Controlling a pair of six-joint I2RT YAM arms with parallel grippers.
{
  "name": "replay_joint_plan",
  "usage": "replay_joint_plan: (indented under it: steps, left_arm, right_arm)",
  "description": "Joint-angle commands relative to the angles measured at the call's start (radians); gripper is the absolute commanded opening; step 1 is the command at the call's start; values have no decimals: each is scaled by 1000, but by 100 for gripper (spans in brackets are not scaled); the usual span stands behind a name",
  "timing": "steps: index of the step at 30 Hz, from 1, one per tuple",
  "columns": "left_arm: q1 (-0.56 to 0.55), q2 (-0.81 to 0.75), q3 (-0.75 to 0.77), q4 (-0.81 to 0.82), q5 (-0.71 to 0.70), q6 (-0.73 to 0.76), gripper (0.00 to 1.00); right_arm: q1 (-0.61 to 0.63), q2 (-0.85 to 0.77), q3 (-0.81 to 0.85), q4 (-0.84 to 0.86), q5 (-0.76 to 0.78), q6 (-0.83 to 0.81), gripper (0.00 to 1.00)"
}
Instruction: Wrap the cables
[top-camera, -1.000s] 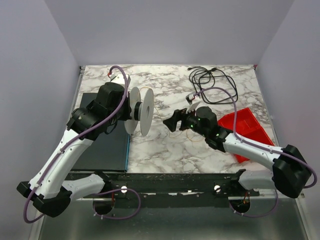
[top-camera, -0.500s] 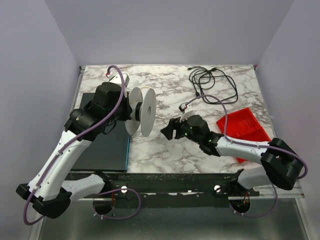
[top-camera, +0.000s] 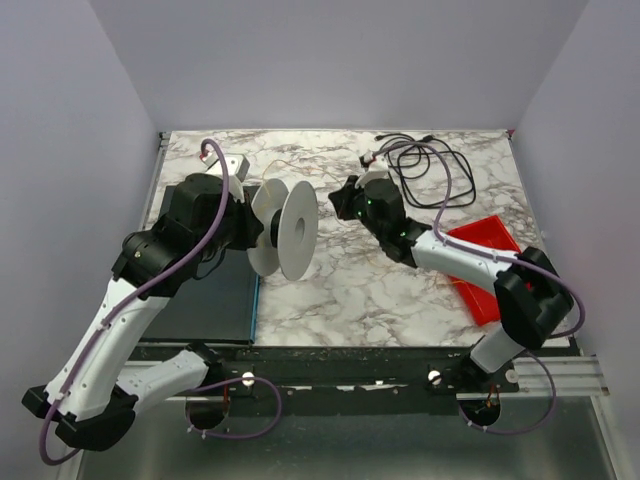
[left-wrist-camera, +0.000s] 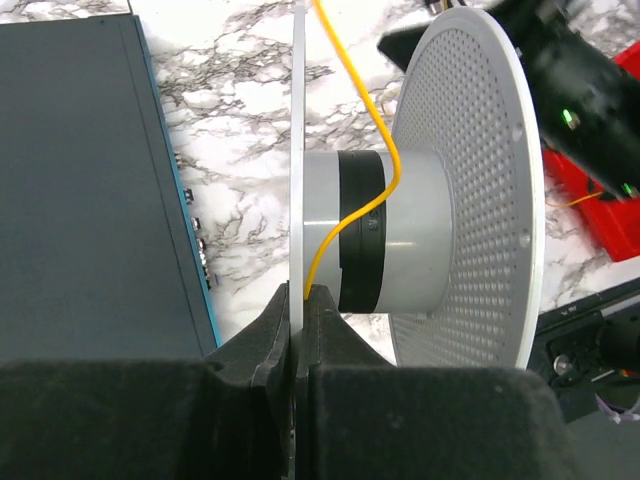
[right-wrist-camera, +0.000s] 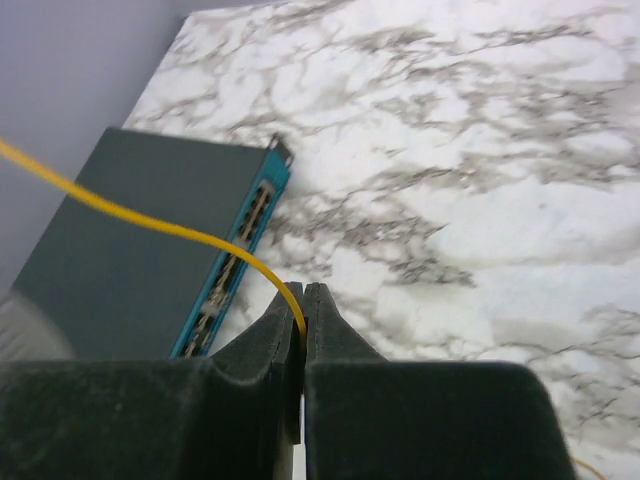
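Observation:
The cables (top-camera: 428, 168), thin black cords in loose loops, lie on the marble at the back right, untouched. My left gripper (top-camera: 248, 226) (left-wrist-camera: 298, 294) is shut on the left flange of a white spool (top-camera: 287, 230) (left-wrist-camera: 410, 232), held on edge above the table. A thin yellow cord (left-wrist-camera: 352, 78) runs over the spool's hub, which has a black band round it. My right gripper (top-camera: 347, 198) (right-wrist-camera: 304, 292), right of the spool, is shut on that yellow cord (right-wrist-camera: 150, 222), which arcs away to the left.
A dark flat box with a blue edge (top-camera: 215, 292) (left-wrist-camera: 90, 190) (right-wrist-camera: 130, 260) lies under the left arm. A red tray (top-camera: 492, 258) sits at the right, under the right arm's forearm. The table's back edge runs just behind the black loops.
My right gripper went from open to shut, pinching the yellow cord, and swung from the table's middle toward the back. The left arm drew back a little and turned the spool.

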Motion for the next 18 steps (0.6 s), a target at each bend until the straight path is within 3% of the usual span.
replay_joint_plan:
  steps: [1, 6, 11, 18]
  left_arm:
    - [17, -72, -5, 60, 53, -34, 0]
    - [38, -77, 3, 96, -48, -126, 0]
    - [45, -65, -37, 213, -232, -263, 0]
    - [45, 9, -107, 398, -422, -331, 0]
  right_arm:
    - [-71, 124, 83, -119, -47, 27, 1]
    - [-57, 162, 8, -63, -207, 127, 1]
    - [58, 141, -85, -27, -202, 186, 1]
    - [211, 137, -101, -30, -196, 242, 1]
